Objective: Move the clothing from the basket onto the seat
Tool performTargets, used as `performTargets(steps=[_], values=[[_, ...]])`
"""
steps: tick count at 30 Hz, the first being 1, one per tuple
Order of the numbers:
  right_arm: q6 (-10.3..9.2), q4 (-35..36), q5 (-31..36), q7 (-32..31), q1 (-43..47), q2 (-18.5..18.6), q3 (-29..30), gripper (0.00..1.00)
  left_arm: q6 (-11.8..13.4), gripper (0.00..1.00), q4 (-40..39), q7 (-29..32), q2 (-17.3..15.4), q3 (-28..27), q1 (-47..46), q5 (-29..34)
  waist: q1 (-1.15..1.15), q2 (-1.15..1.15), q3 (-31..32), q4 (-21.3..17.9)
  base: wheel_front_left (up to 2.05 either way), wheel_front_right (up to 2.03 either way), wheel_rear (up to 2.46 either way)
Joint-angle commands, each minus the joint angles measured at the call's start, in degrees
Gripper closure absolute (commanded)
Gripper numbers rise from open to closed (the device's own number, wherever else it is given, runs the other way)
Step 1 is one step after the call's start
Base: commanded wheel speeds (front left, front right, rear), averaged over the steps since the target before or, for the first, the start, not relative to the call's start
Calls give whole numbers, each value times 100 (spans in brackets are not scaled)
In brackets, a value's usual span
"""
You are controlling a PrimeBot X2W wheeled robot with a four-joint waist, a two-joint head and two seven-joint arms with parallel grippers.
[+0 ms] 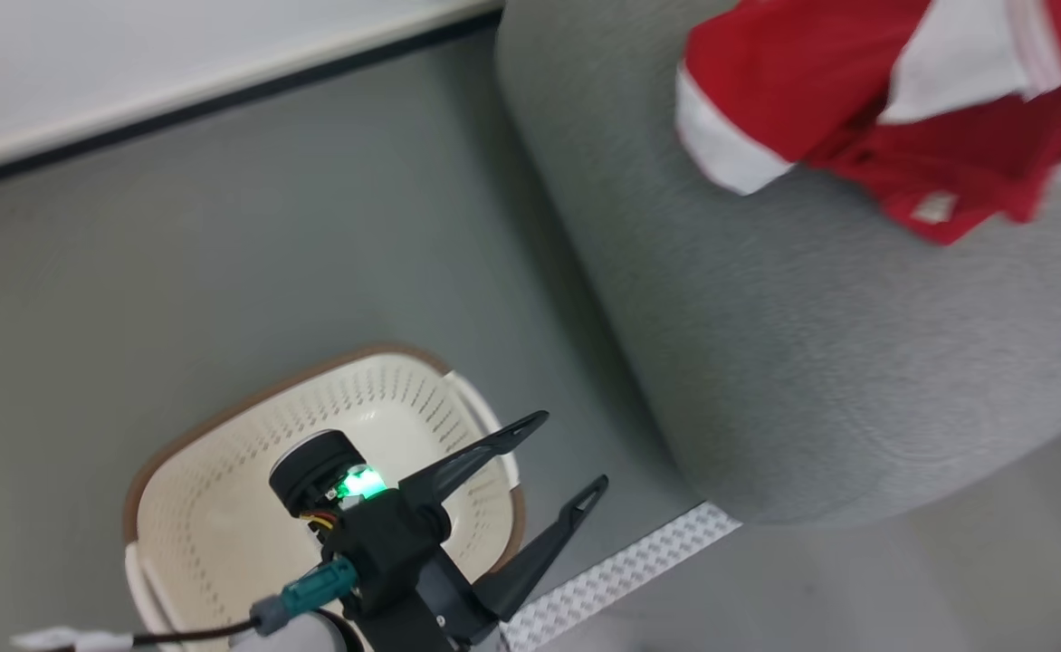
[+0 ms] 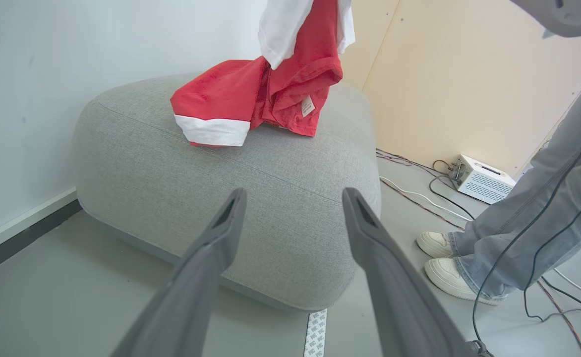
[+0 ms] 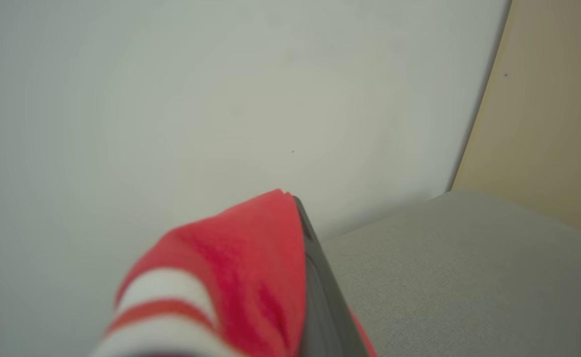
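The red clothing (image 1: 893,100) with white bands hangs partly over the grey seat (image 1: 811,362) at the upper right; its lower folds rest on the cushion (image 2: 251,99). My right gripper (image 3: 295,203) is shut on the clothing (image 3: 241,267), which drapes over its fingers above the seat (image 3: 469,267). My left gripper (image 1: 559,453) stands open with nothing in it above the cream basket (image 1: 223,507), which lies on the floor left of the seat. From the left wrist, the open fingers (image 2: 211,248) point at the seat's side (image 2: 251,198).
A person's legs in jeans and white shoes (image 2: 449,263) stand right of the seat, among floor cables and a white box (image 2: 481,178). A white wall with dark skirting (image 1: 177,100) runs behind the basket. A patterned tape strip (image 1: 621,570) lies on the floor.
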State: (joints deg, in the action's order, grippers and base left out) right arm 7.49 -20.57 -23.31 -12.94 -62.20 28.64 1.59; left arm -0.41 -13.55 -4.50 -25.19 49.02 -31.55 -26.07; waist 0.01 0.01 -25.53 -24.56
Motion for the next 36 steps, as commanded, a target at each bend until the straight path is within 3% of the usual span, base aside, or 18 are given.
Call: performTargets(steps=[1, 10, 14, 22, 23, 24, 25, 30, 36], values=[[0, -128, 48, -48, -234, 106, 129, 100, 5, 0, -139, 11, -90, 44, -34, 98, -1, -1, -781, 735, 0, 0, 0], [0, -619, 312, 35, -1050, 752, 1269, 100, 41, 0, -828, -71, -77, 196, -157, 441, -1, -1, -1465, 1122, 0, 0, 0], [0, -942, 446, 328, -626, 627, 1432, 100, 94, 0, -1007, -33, -157, 161, -140, 512, -1, -1, -1733, 1097, 0, 0, 0], [-1, -1695, 643, 1074, 52, -19, 1628, 100, 190, 0, -1134, 40, -334, 153, -13, 536, -1, -1, -1856, 957, 0, 0, 0], [-1, -1754, 694, 1123, 89, -82, 1600, 96, 192, 0, -1132, 37, -343, 139, -22, 522, -1, -1, -1855, 947, 0, 0, 0], [-1, -1827, 731, 1159, 100, -126, 1581, 43, 181, 0, -1117, 43, -354, 134, -42, 517, -1, -1, -1848, 938, 0, 0, 0], [-1, -1898, 773, 1178, 119, -151, 1554, 0, 169, 0, -1096, 40, -351, 132, -63, 511, -1, -1, -1823, 933, 0, 0, 0], [-1, -2123, 987, 1348, 203, -50, 1382, 0, 106, 0, -928, -105, -227, 140, -80, 354, -1, -1, -1513, 967, 0, 0, 0], [-1, -2240, 1334, 1156, 535, 187, 603, 0, 86, 0, -439, -367, -82, 109, 64, 117, -1, -1, -878, 1082, 0, 0, 0]])
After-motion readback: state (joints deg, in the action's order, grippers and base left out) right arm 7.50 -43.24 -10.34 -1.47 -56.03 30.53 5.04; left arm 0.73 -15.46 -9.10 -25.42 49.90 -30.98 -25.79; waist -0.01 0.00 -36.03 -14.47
